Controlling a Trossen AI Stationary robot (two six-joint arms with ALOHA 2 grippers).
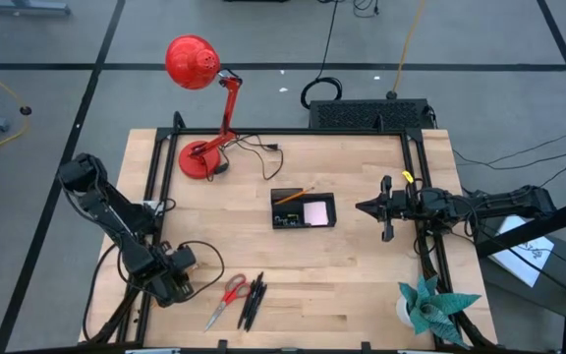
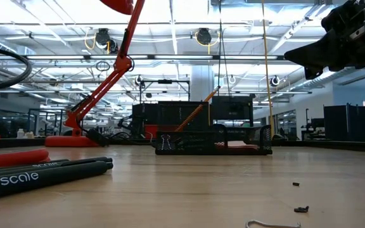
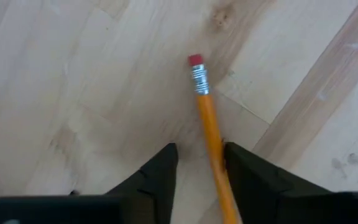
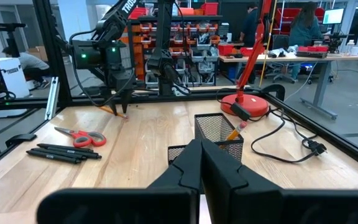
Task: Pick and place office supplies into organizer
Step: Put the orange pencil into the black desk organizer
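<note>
Left hand [image 3: 199, 163] low over table [image 1: 362, 285] at its front-left edge, fingers [image 3: 160, 171] straddling an orange pencil [image 3: 209, 124] lying flat, one finger touching it, other side gapped — cannot tell if gripped. Right hand [image 1: 364, 207] clenched on nothing, raised just right of organizer [image 1: 303, 209] mid-table, which holds a pink pad [image 1: 315, 212] and a leaning pencil [image 1: 292, 194]. Red-handled scissors [image 1: 224, 299] and black pens [image 1: 253, 301] side by side near front edge — close to left hand.

red desk lamp [image 1: 200, 108]: table's far left | teal paper plant [image 1: 433, 307]: near right corner | black box [image 1: 369, 114]: behind table
</note>
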